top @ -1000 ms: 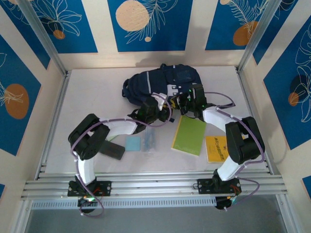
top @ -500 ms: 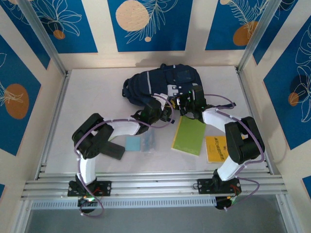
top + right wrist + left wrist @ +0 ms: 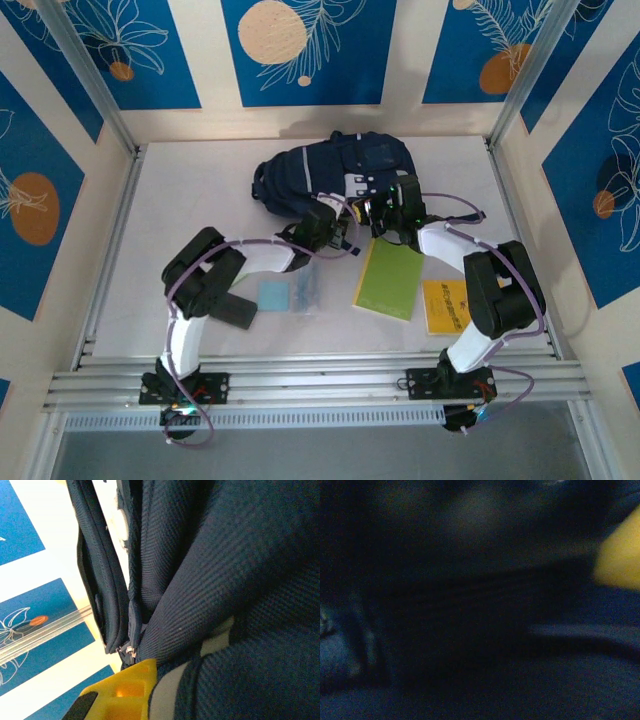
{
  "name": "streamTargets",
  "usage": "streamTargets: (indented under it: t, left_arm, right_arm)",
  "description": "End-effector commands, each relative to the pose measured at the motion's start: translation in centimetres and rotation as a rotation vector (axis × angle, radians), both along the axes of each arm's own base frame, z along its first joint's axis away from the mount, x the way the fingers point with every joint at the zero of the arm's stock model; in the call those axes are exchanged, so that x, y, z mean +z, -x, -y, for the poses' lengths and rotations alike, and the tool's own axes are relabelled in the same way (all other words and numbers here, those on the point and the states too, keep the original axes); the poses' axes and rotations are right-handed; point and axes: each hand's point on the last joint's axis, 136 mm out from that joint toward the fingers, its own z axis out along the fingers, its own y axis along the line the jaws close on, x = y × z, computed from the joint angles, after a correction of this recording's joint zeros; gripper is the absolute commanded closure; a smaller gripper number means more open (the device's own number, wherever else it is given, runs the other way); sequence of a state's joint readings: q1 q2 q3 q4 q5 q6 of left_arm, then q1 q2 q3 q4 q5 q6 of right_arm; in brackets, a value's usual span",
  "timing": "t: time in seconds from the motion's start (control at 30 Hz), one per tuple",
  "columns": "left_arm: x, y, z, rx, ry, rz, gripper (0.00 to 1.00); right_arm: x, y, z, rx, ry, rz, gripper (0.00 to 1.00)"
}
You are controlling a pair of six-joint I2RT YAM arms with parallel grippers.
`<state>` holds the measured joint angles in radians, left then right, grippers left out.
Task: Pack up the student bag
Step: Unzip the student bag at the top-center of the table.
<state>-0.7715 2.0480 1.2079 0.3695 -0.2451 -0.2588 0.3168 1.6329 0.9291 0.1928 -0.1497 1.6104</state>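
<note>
1. Top external: the student bag lay slumped at the far middle of the table. The left gripper and the right gripper were both at its near edge.
2. Left wrist: dark, blurred fabric lay close up, and I could not tell whether the jaws were closed.
3. Right wrist: the jaws were clenched, apparently pinching a fold beside the zip. The cloth looked soft and floppy, so the opening's rim seemed the best hold.

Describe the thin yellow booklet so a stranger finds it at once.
Start from the large dark navy fabric backpack at the back of the white table. In front of it, to the right, two books lie side by side. The thin yellow booklet is the smaller, rightmost one, beside a green notebook.
</note>
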Motion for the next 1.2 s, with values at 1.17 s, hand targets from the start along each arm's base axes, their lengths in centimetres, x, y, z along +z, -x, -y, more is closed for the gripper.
streamTargets:
  t: [1.17]
  left_arm:
    - [1.9,-0.4,1.0,-0.089,0.131,-0.081,0.67]
  right_arm:
    - [4.5,-1.0,-0.9,0.048,-0.105,0.117,1.00]
